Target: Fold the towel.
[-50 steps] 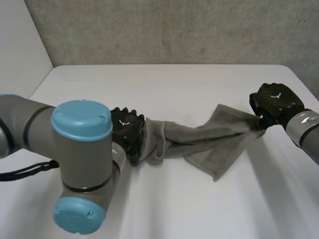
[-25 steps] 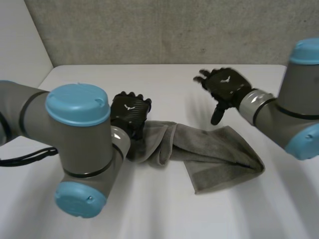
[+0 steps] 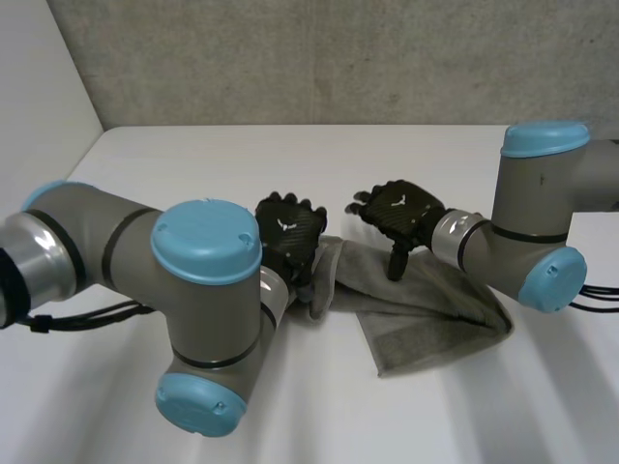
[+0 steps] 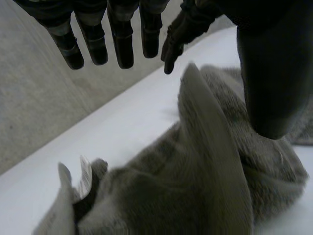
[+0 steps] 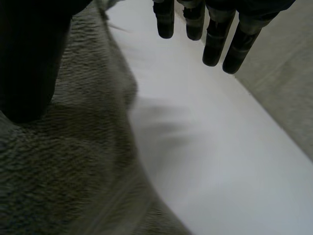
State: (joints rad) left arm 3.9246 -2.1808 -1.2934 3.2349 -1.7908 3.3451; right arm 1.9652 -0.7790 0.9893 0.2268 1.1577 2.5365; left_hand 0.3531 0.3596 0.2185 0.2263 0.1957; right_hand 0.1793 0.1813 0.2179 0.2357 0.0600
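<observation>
My left hand (image 3: 288, 235) is open: fingers (image 4: 122, 44) straight, hanging over the bunched end of the towel (image 3: 426, 314), thumb down at the cloth. My right hand (image 3: 398, 215) is open too: fingers (image 5: 215, 39) straight over bare table (image 3: 290, 155), thumb above the towel near its edge. Towel lies crumpled mid-table, nothing pinched.

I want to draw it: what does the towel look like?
The towel is grey-brown and fluffy like terry cloth, with a flat hem band on its near edge. It lies crumpled on the white table, bunched into raised folds under the open left hand and flatter beyond. The open right hand reaches its thumb down to the far edge.
</observation>
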